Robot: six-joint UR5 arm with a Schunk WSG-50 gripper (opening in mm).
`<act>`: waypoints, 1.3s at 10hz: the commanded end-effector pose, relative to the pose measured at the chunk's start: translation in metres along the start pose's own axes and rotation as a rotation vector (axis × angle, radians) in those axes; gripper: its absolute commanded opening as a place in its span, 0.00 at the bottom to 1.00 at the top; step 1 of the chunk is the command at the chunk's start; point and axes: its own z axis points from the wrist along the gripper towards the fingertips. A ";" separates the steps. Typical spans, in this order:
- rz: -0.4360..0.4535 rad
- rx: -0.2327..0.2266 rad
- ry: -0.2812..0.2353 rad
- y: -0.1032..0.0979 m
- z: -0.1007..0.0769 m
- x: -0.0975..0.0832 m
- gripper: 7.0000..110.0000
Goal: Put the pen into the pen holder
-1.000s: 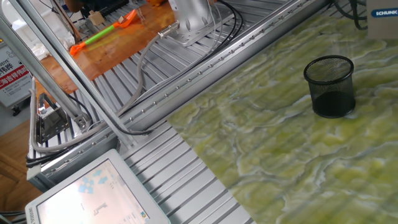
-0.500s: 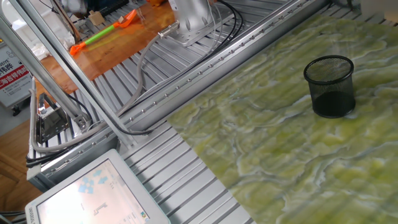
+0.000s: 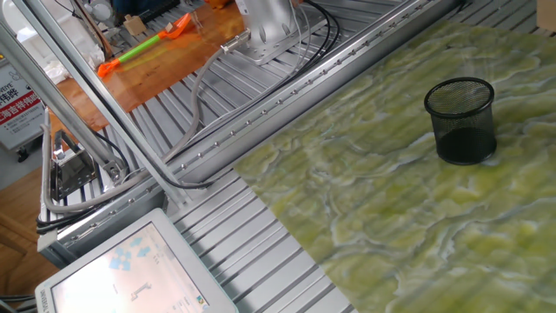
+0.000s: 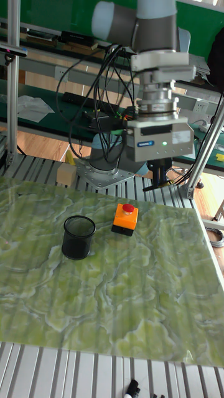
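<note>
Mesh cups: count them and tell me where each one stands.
1. The cup stands upright on the green marbled table, left of the orange button box. None other shows in either view.

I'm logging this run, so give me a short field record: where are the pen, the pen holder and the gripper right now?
pen holder: upright on the green table
gripper: raised above the table's back edge, out of the fixed view
pen: thin dark stick at the gripper tips, apparently held
orange box with red button: beside the pen holder, not touching it
progress: pen not yet in the pen holder
</note>
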 end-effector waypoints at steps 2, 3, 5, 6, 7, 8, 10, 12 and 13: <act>-0.026 0.074 -0.057 -0.067 -0.012 0.034 0.00; -0.014 0.109 -0.037 -0.082 -0.009 0.045 0.00; -0.024 0.088 -0.054 -0.092 0.002 0.055 0.00; -0.036 0.081 -0.063 -0.093 0.005 0.055 0.00; -0.040 0.081 -0.062 -0.090 0.004 0.050 0.00; -0.043 0.088 -0.060 -0.089 0.004 0.045 0.00; -0.050 0.104 -0.057 -0.086 0.003 0.032 0.00; -0.046 0.113 -0.037 -0.083 0.004 0.027 0.00; -0.042 0.117 -0.030 -0.084 0.004 0.029 0.00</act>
